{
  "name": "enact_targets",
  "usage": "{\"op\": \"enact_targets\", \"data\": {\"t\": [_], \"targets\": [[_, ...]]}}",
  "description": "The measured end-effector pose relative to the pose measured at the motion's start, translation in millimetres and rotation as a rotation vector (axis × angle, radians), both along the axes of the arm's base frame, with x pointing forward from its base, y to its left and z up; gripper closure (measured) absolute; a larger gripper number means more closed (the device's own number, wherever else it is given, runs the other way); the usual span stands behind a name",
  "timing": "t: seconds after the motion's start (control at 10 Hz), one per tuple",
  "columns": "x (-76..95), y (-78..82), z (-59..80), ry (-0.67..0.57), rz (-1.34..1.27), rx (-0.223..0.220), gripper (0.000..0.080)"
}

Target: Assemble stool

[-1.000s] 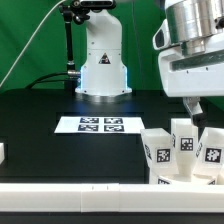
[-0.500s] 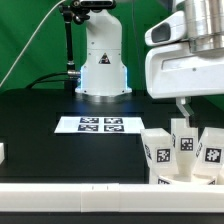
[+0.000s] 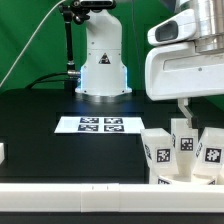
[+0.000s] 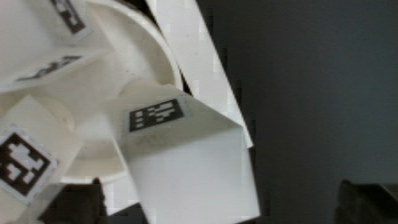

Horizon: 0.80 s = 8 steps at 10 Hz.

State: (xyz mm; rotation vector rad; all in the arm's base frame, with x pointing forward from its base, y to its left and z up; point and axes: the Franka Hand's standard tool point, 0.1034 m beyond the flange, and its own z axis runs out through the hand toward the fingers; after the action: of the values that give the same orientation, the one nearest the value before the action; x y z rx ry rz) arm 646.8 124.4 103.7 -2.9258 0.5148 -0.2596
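Note:
The white stool parts stand clustered at the exterior view's right front. Three upright tagged block legs show: one [image 3: 156,152], a second [image 3: 183,138] and a third [image 3: 212,150]. More white plastic [image 3: 186,176] lies low between them; I cannot tell if it is the seat. My gripper [image 3: 198,112] hangs just above the cluster, one finger [image 3: 182,108] pointing down over the middle leg. In the wrist view the gripper [image 4: 217,205] is open, its dark fingertips [image 4: 71,205] wide apart. A tagged leg [image 4: 187,150] lies between them, nearer one fingertip, and is not clamped.
The marker board [image 3: 100,124] lies flat mid-table before the robot base [image 3: 102,62]. A long white border rail [image 3: 70,190] runs along the front edge. A small white piece [image 3: 2,152] sits at the left edge.
Over the last second the gripper hand turned and came to rest above the legs. It has barely moved in the last half second. The parts have not moved.

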Motion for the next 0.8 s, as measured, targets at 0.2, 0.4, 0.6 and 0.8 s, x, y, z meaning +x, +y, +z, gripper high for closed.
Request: {"op": "enact_targets", "data": {"t": [0.2,0.4,0.6,0.8], "targets": [[0.2,0.5,-3.1,-0.032,0.187,-0.054,0.0151],[2.5,-1.0,-2.1,-0.053,0.359,-0.099,0.0151],[2.9,-2.8,-2.1,-0.070,0.500,-0.129,0.0151],[3.2,-5.0,-2.3,-0.080,0.614,-0.161,0.0151]]}}
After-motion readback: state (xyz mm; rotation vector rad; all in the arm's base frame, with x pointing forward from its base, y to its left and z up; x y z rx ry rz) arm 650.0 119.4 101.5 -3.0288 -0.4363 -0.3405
